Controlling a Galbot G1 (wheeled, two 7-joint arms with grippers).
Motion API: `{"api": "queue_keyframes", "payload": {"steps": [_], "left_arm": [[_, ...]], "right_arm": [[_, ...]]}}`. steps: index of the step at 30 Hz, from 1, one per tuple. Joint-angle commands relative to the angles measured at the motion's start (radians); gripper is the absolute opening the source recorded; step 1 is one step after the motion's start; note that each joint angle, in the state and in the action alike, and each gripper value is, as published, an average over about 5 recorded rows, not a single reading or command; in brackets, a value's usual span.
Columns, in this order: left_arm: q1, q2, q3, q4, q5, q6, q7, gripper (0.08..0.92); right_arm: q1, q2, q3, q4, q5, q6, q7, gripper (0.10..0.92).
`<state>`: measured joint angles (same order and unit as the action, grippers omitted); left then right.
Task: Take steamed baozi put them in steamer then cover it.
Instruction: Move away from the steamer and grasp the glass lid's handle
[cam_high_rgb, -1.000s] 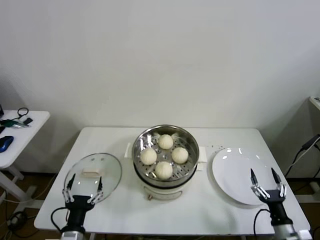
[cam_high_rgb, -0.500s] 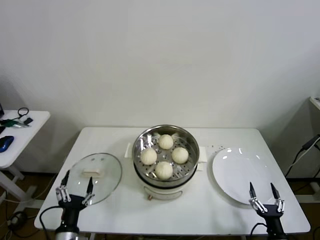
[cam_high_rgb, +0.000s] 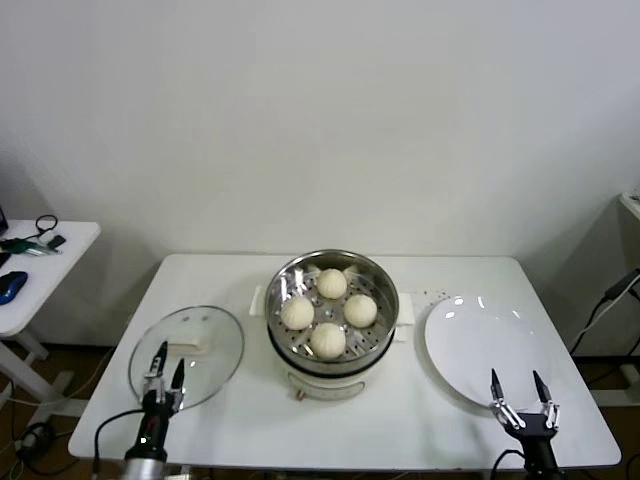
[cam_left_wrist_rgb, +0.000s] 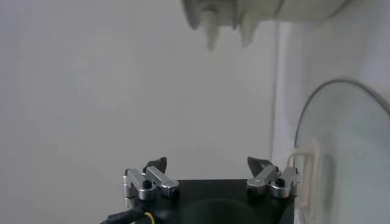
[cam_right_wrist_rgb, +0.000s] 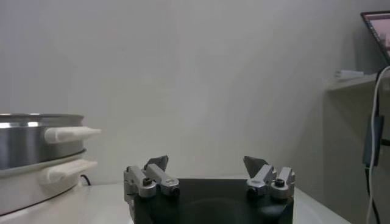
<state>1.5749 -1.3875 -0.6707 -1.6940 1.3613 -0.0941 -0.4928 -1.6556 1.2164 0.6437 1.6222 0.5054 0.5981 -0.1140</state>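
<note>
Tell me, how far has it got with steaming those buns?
The loading looks done: all four baozi sit in the steamer, and the white plate is bare. Nothing is in hand: the left gripper is open at the glass lid's near edge, and the right gripper is open by the plate. What is left is the covering: the lid lies flat on the table beside the steamer.

Both arms run off the head view's lower edge; the steamer (cam_right_wrist_rgb: 36, 158) is cut off in the right wrist view.
</note>
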Motion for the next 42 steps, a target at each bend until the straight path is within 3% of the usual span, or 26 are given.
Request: {"api": "queue_keyframes", "payload": {"steps": [1,14,33,36,42], "left_arm": [[-0.122,0.013,0.004,0.199,0.207,0.008,-0.084,0.823],[-0.224,0.072,0.023,0.324,0.134,0.006,-0.056,0.823],[-0.304,0.116,0.051,0.379,0.002,0.018,0.021,0.822],[-0.307,0.118,0.051,0.381,-0.005,0.016,0.046,0.79],[-0.314,0.114,0.052,0.41,-0.007,0.004,0.062,0.628]], "right_arm": [[-0.011,0.019,0.007,0.006,-0.015,-0.004,0.004,0.823],[-0.059,0.034,0.032,0.015,-0.023,0.023,0.002,0.823],[-0.067,0.049,0.037,0.023,-0.05,0.039,-0.001,0.823],[-0.063,0.051,0.036,0.021,-0.051,0.04,-0.001,0.823],[-0.058,0.058,0.035,0.023,-0.056,0.042,-0.003,0.823]]}}
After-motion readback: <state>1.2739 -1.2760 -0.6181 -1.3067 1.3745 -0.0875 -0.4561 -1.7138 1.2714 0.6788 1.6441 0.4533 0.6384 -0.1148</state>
